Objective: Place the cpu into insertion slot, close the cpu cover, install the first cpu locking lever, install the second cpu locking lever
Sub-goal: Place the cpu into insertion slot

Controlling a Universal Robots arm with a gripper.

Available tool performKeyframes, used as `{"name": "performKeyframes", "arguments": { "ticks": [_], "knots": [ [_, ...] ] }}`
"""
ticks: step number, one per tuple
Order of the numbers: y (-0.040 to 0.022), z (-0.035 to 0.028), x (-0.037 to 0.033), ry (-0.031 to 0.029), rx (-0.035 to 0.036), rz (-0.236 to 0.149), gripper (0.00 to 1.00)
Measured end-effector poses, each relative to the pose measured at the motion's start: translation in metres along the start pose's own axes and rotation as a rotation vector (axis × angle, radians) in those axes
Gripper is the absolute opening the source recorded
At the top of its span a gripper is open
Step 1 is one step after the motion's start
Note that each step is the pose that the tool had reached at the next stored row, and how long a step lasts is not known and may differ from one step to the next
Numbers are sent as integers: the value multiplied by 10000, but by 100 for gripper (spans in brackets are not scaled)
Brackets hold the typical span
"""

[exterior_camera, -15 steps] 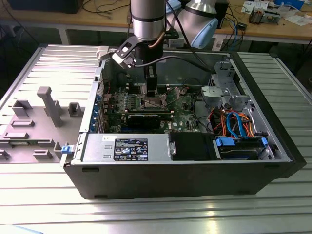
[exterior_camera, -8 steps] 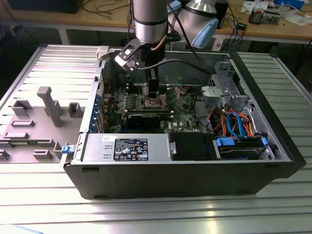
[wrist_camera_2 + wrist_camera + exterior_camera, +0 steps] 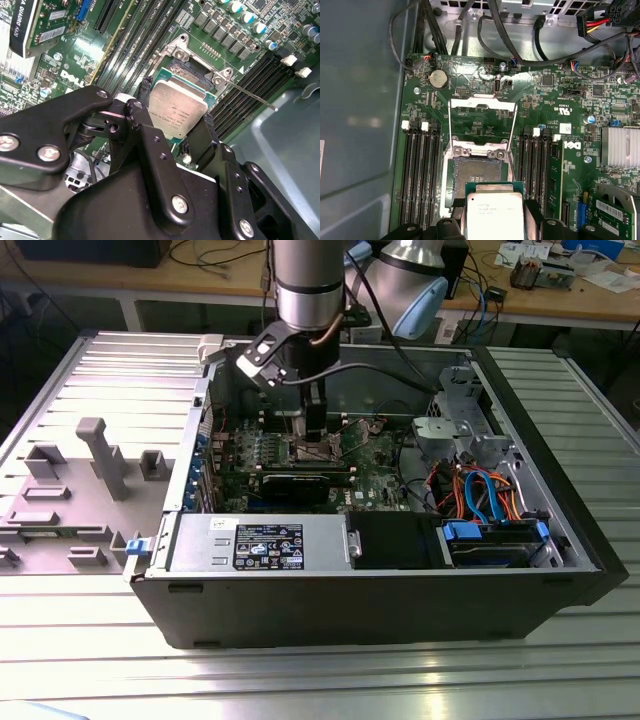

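My gripper (image 3: 315, 433) reaches down into the open computer case and is shut on the cpu (image 3: 495, 214), a silvery square chip clamped by its edges between the black fingers (image 3: 202, 135). The cpu (image 3: 179, 107) hangs level, low over the near edge of the insertion slot (image 3: 476, 172), whose dark pin field is partly uncovered. The cpu cover (image 3: 470, 103) is swung open and lies back beyond the slot. Two thin locking levers (image 3: 449, 125) (image 3: 512, 125) stand released along its sides; one lever (image 3: 252, 96) sticks out past the socket.
Long black memory slots (image 3: 420, 175) flank the socket on both sides. A finned heat sink (image 3: 620, 147) and cable bundles (image 3: 520, 30) lie nearby. The case holds a power supply (image 3: 260, 540) and drive cage (image 3: 490, 540). A grey fixture tray (image 3: 70, 490) sits at the exterior view's left.
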State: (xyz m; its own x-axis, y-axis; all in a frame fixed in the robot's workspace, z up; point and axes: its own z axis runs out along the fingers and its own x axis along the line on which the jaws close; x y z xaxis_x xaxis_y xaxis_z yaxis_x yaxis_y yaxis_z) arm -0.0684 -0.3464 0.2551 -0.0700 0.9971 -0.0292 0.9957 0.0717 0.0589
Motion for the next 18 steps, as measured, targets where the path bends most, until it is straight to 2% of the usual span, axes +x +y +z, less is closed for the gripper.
{"name": "performKeyframes", "arguments": {
  "ticks": [10,15,18],
  "knots": [
    [44,33,-1,-1,0,-1,55],
    [78,85,29,-1,1,0,55],
    [98,166,47,-3,5,89,55]
  ]
}}
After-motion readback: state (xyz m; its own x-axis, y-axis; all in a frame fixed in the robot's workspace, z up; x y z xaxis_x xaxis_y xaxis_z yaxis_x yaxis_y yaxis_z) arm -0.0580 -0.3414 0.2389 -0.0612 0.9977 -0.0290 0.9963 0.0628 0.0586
